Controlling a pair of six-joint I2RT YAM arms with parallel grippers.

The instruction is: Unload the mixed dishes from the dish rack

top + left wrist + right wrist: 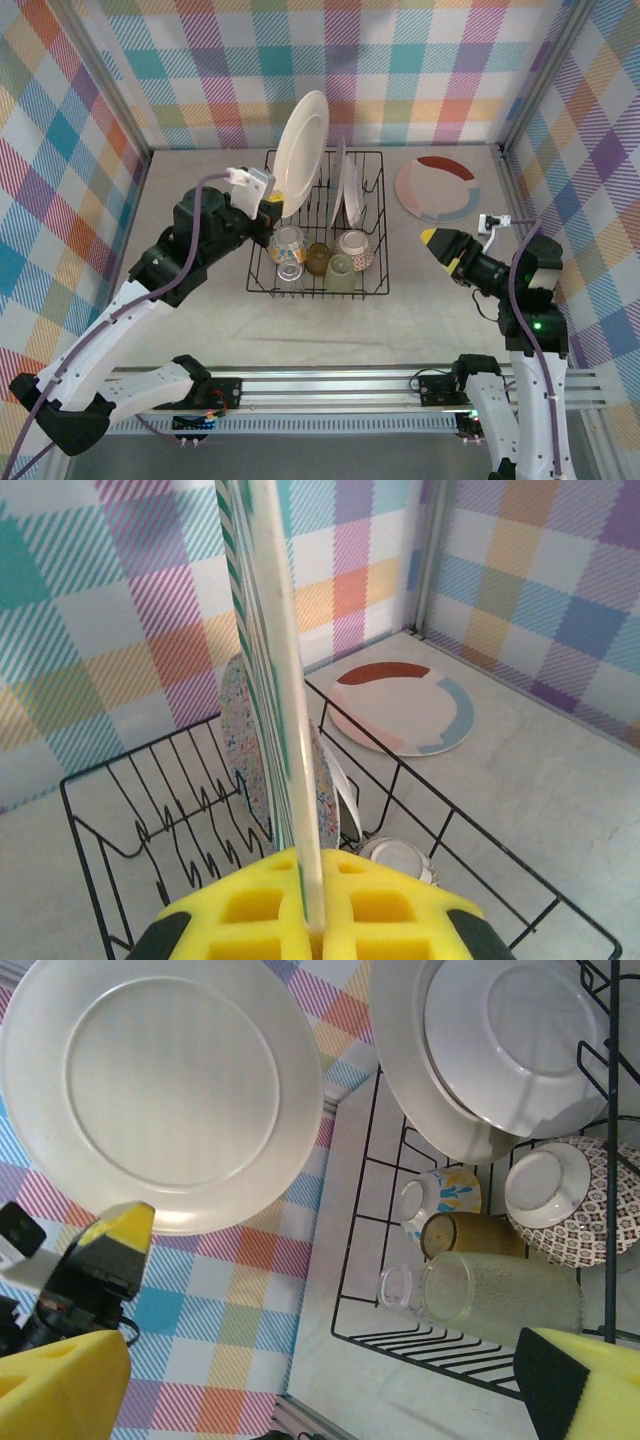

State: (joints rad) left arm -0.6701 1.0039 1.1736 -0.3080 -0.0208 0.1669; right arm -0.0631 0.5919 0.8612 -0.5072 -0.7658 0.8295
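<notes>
My left gripper [272, 207] is shut on the lower rim of a large white plate [300, 150], held upright above the left part of the black wire dish rack [378, 222]. From the left wrist, the plate's rim [280, 680] runs down between the yellow fingers [250, 910], with green stripes on its face. Two smaller plates [345, 185] stand in the dividers. Along the rack's near side lie a patterned cup [288, 245], an amber cup [318, 258], a pale-green cup [340, 272] and a patterned bowl [355, 248]. My right gripper [435, 243] hangs open right of the rack, holding nothing.
A round plate with red and blue arcs [437, 188] lies flat on the table right of the rack. Checked walls close in the back and both sides. The metal rail with the arm bases [330, 385] runs along the near edge.
</notes>
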